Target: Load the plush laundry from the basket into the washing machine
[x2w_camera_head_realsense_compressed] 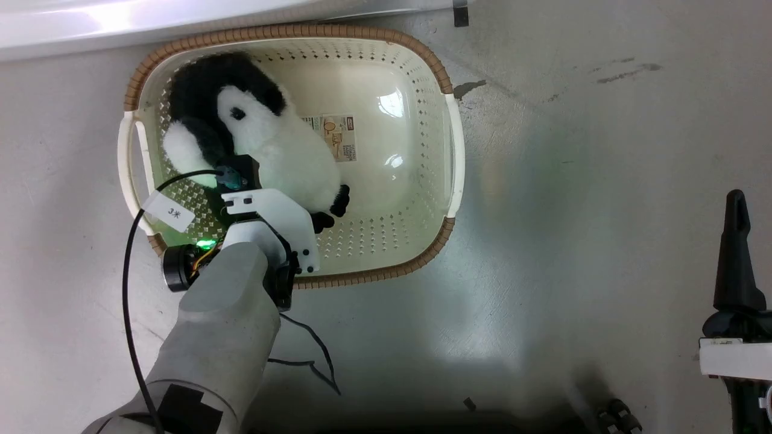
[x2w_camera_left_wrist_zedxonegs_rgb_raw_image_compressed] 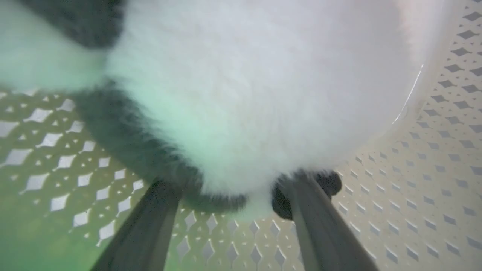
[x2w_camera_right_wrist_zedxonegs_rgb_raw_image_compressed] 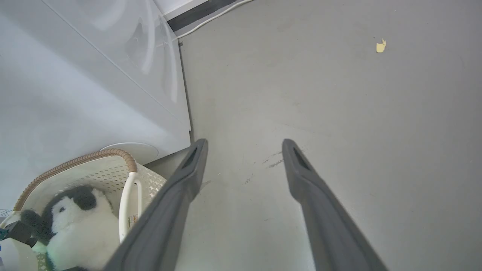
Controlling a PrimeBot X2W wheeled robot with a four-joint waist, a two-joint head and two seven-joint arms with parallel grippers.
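The washing machine [x2w_camera_right_wrist_zedxonegs_rgb_raw_image_compressed: 75,94] stands as a white wall just behind the basket [x2w_camera_head_realsense_compressed: 386,274], which sits on the grey floor [x2w_camera_head_realsense_compressed: 573,211]. The plush laundry [x2w_camera_head_realsense_compressed: 283,150] lies in the basket's left half, head toward the machine. The left gripper [x2w_camera_left_wrist_zedxonegs_rgb_raw_image_compressed: 231,184] is down inside the basket, its fingers spread wide astride the toy's lower end, with fur between them but nothing pinched. The right gripper [x2w_camera_right_wrist_zedxonegs_rgb_raw_image_compressed: 244,143] hangs over bare floor, its fingers parted and empty. The risk I see is a shallow close: catching only long pile would let the toy slip on the lift, and a low fingertip could snag the perforated wall and drag the basket.
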